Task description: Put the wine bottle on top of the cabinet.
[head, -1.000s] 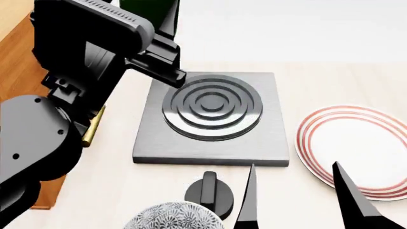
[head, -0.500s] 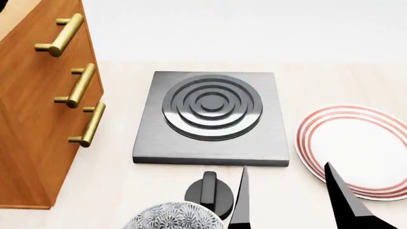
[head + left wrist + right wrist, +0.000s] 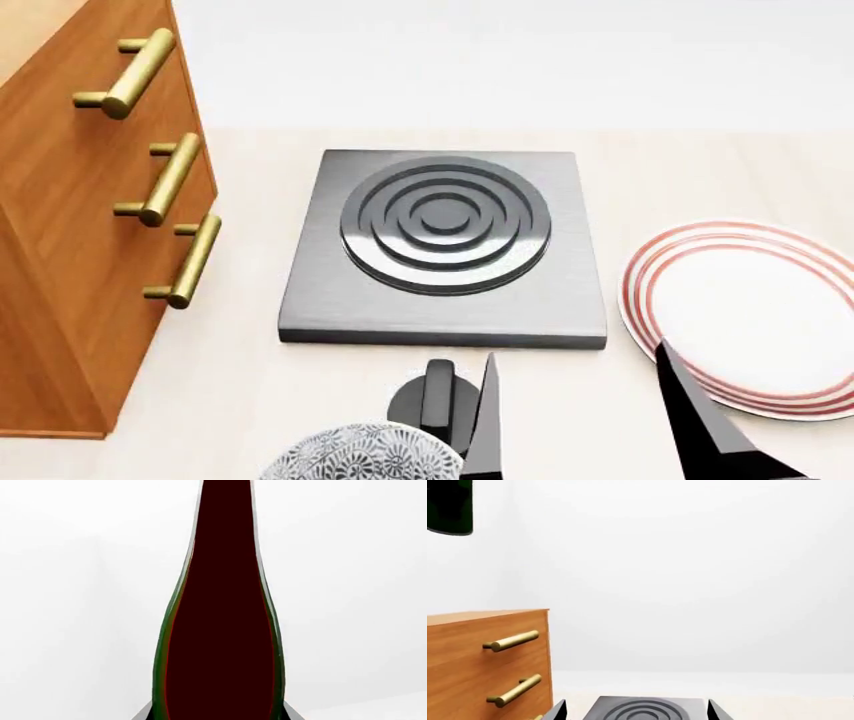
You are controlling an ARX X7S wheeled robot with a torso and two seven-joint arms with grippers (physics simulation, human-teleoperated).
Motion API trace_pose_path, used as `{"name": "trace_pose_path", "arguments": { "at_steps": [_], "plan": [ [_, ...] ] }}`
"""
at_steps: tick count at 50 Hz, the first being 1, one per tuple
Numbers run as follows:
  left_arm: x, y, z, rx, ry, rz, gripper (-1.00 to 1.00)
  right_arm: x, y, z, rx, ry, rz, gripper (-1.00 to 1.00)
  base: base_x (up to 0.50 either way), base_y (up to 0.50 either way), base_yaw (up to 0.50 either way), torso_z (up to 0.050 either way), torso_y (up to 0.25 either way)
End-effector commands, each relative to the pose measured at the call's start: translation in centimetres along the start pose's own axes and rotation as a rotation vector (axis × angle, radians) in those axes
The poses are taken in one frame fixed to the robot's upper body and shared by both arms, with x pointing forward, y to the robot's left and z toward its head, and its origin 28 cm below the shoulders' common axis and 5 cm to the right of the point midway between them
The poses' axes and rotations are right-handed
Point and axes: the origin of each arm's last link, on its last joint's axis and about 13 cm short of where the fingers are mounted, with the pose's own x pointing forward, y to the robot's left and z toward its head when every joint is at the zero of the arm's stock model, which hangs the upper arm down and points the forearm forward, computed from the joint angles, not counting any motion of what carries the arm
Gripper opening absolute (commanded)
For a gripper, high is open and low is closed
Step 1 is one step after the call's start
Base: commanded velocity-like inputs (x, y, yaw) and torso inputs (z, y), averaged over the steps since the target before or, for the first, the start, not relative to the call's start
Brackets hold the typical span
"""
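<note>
The wine bottle (image 3: 220, 630) fills the left wrist view, standing upright, its dark body narrowing toward the neck, which runs out of frame. The black tips of the left gripper (image 3: 219, 715) show on either side of the bottle's body, pressed against the glass, so this gripper is closed around the bottle. In the right wrist view a dark green-black shape (image 3: 450, 506) hangs in the air well above the cabinet's (image 3: 487, 665) top surface; it may be the bottle's base, but too little shows to be sure. Neither the bottle nor the left arm appears in the head view.

In the head view the cabinet (image 3: 67, 230) stands left of the square hotplate (image 3: 447, 245), its brass handles (image 3: 171, 180) facing the hotplate. The right gripper (image 3: 577, 420) sits in front of the hotplate with its two black fingers spread wide and nothing between them. Right of the hotplate lies a red-rimmed plate (image 3: 747, 310); in front of it are a black knob (image 3: 434, 395) and a patterned bowl (image 3: 360, 455), all on the pale table (image 3: 240, 400).
</note>
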Motion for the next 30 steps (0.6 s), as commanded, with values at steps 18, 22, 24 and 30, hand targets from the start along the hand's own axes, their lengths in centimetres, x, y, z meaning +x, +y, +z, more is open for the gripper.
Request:
{"name": "trace_pose_path", "arguments": {
  "at_steps": [18,22,24,30],
  "plan": [
    [0.0,2.0,-2.0,-0.408,0.1,0.064,-1.0,0.2,0.4,0.3,0.016,-0.032,0.027,1.0,0.0,0.0,0.0,0.0,0.001],
    [-0.1,2.1,-2.4,-0.401,0.117,0.067,-1.0,0.2,0.5,0.3,0.017,-0.032,0.029,1.0,0.0,0.0,0.0,0.0,0.0],
    [-0.1,2.0,-2.4,-0.4,0.118,0.065,-1.0,0.2,0.5,0.2,0.017,-0.032,0.029,1.0,0.0,0.0,0.0,0.0,0.0],
    [-0.2,1.9,-2.9,-0.395,0.14,0.068,-1.0,0.3,0.6,0.2,0.017,-0.031,0.034,1.0,0.0,0.0,0.0,0.002,0.002]
  ]
}}
